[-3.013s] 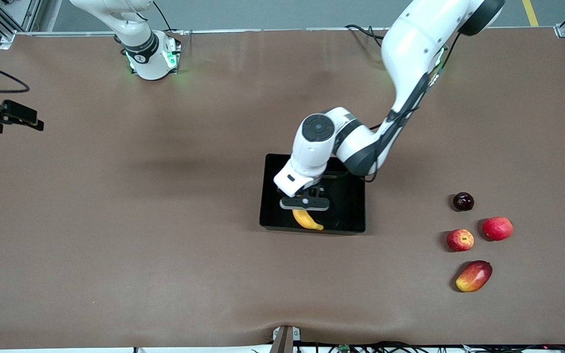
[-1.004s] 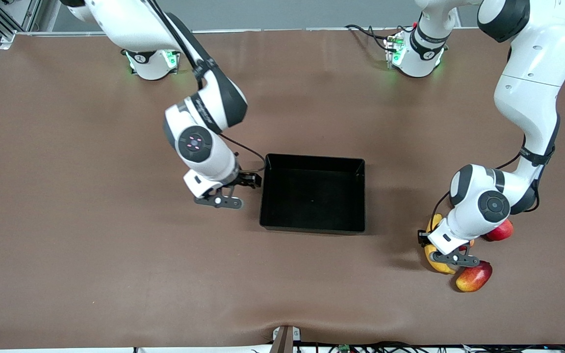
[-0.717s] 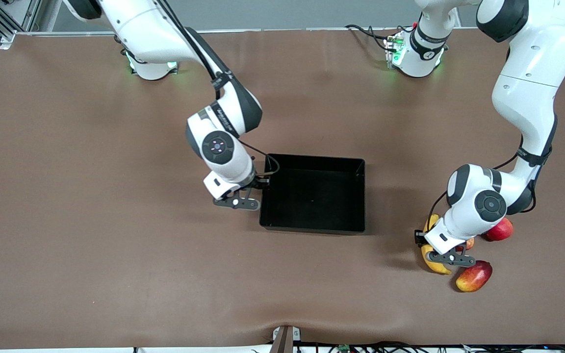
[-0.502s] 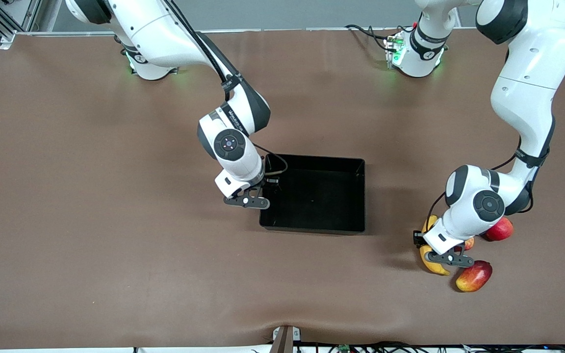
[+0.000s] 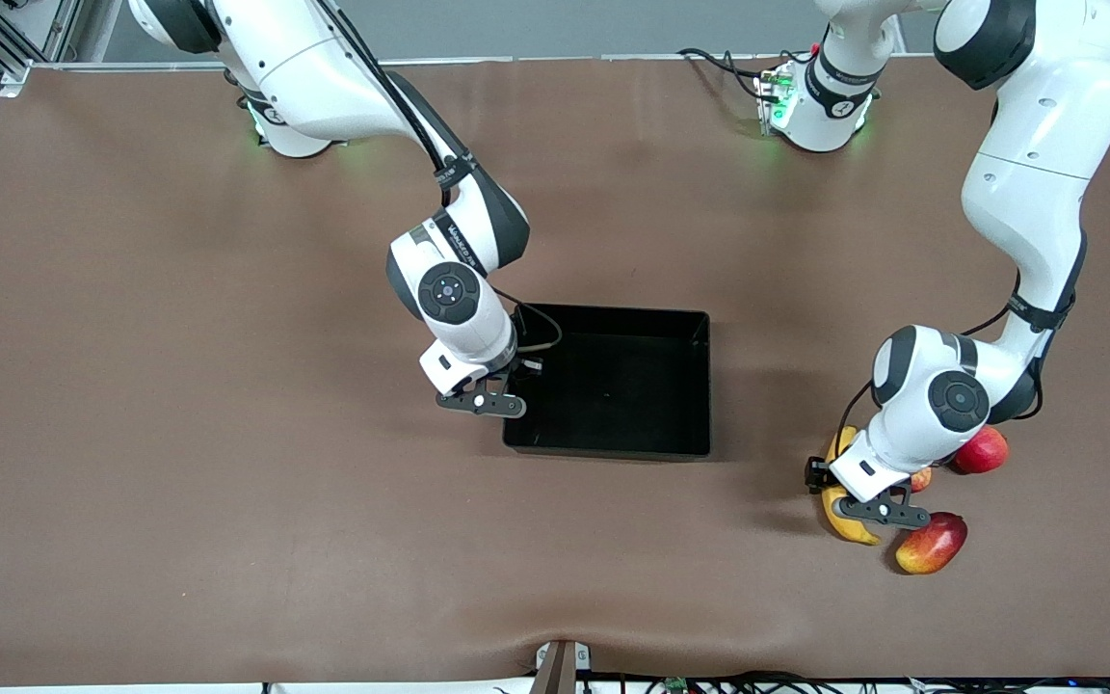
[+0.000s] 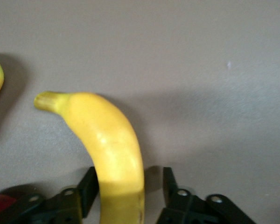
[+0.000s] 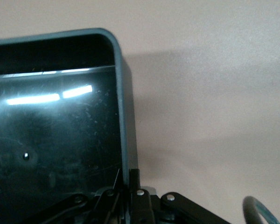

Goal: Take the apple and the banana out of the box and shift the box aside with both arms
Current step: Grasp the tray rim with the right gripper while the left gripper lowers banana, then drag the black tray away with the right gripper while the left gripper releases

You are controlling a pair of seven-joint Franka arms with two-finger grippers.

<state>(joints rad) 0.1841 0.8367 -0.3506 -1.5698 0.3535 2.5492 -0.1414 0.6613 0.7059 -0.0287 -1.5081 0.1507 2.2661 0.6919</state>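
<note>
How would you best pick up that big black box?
Probably by a thin upright wall of the black box, coming straight down over the rim with one finger inside and one outside. It is too wide to span whole. The right hand is pinched on the wall at its end.

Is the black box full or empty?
Empty. The box shows only its bare black floor in the front view, and the right wrist view shows nothing inside either. The banana lies out on the table.

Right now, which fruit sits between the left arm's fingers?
The long curved yellow banana: it lies between the left gripper's open fingers. The oval red-yellow mango and plain red round fruit lie beside it, ungripped.
</note>
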